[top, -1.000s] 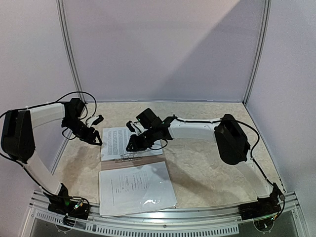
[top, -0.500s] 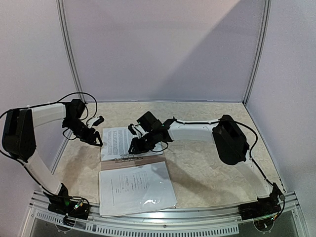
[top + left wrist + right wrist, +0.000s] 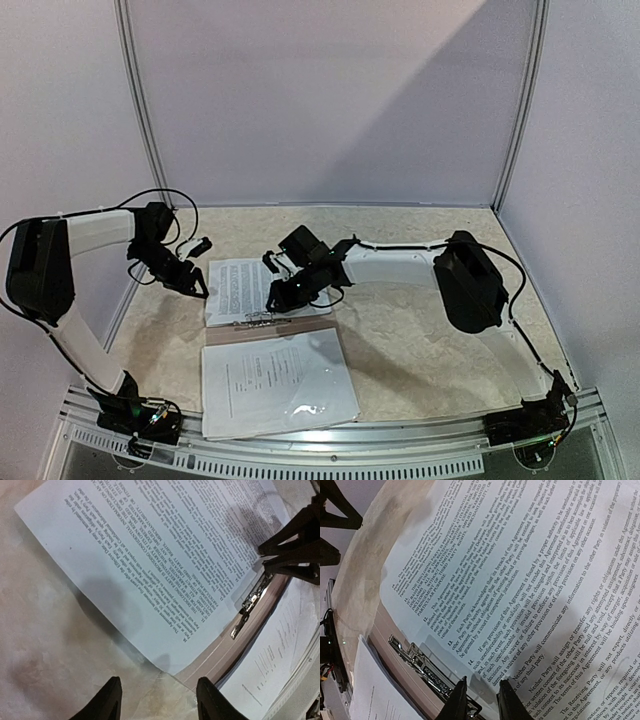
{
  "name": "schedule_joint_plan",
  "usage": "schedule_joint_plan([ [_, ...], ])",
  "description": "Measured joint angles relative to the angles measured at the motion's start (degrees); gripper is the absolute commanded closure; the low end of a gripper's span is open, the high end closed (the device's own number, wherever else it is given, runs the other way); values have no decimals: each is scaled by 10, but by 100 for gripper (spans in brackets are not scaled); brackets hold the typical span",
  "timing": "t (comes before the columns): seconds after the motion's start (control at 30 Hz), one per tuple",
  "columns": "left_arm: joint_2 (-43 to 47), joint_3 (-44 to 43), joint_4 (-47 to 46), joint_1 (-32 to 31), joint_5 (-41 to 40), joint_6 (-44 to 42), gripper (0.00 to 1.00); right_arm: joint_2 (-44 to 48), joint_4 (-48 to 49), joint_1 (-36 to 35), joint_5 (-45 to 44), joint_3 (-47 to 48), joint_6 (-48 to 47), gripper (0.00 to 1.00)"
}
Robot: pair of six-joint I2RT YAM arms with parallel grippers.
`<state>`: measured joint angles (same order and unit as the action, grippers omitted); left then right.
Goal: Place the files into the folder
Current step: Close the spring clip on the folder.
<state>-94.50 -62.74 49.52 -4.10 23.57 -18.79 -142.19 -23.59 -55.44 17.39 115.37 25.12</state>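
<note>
The folder (image 3: 268, 329) lies open, and its taupe inside (image 3: 240, 645) shows only as a strip by the metal clip (image 3: 417, 667). One of the files, a printed sheet (image 3: 243, 287), covers the far half. Sleeved files (image 3: 276, 382) cover the near half. My right gripper (image 3: 482, 702) hangs low over the printed sheet (image 3: 520, 580) at its edge by the clip, jaws a narrow gap apart. I see nothing clamped between them. My left gripper (image 3: 160, 702) stands open over bare table just off the sheet's near left corner (image 3: 172, 667).
The marbled beige table (image 3: 420, 330) is walled at the back and on both sides. The right arm's white link (image 3: 385, 265) reaches across the middle. A metal rail (image 3: 330, 440) runs along the near edge, close to the sleeved files.
My right gripper has shifted slightly to the right along the sheet's near edge, and its jaws have parted a little. The left arm has barely moved.
</note>
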Motion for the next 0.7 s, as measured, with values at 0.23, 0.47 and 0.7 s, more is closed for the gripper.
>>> schedule_joint_plan([
  [0.23, -1, 0, 15, -24, 5, -23, 75, 12, -7, 0, -5, -11, -8, 77],
  [0.47, -14, -1, 54, -108, 20, -65, 81, 32, -8, 0, -3, -16, -15, 75],
  [0.7, -54, -1, 97, -142, 15, -98, 83, 94, 13, 8, -1, -69, -7, 76],
])
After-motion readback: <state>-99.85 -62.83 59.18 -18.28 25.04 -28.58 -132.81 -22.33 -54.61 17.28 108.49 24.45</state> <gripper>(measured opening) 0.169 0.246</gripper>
